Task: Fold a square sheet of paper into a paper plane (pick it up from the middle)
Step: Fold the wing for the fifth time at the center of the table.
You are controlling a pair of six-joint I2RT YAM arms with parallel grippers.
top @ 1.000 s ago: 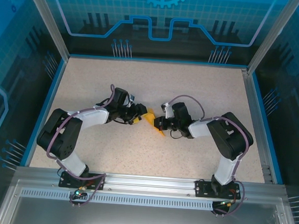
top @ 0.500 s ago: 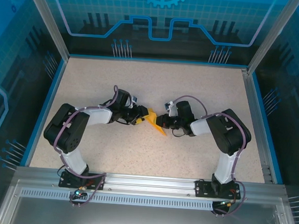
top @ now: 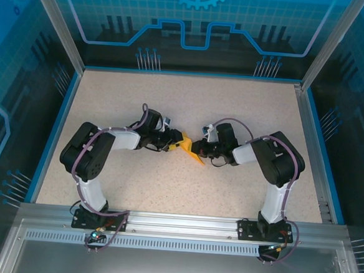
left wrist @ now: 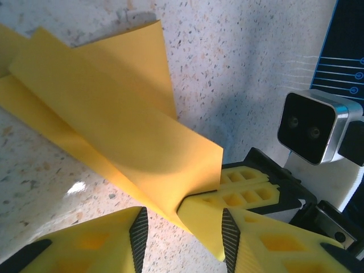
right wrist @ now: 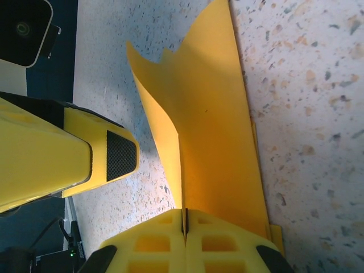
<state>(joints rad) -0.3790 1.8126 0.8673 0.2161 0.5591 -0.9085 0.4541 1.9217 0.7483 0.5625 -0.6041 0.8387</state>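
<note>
The orange-yellow sheet of paper [top: 187,142] is folded into a long narrow pointed shape and lies mid-table, one flap standing up. My right gripper [top: 197,149] is shut on that upright flap [right wrist: 199,114], the fingertips pinching its edge [right wrist: 183,219]. My left gripper [top: 173,143] faces it from the left, open. In the left wrist view its jaws [left wrist: 182,230] straddle the paper's [left wrist: 114,108] end and the right gripper's fingertip [left wrist: 244,182], pads apart from the paper. One left finger [right wrist: 96,153] stands beside the paper.
The speckled beige table [top: 234,109] has a blue rim and dark walls on the left, right and far sides, and a metal rail [top: 175,226] runs along the near edge. The right wrist camera [left wrist: 314,134] sits close to my left fingers.
My left gripper has slid right up to the paper while its jaws narrowed. The right gripper stays shut on the paper and has shifted slightly right.
</note>
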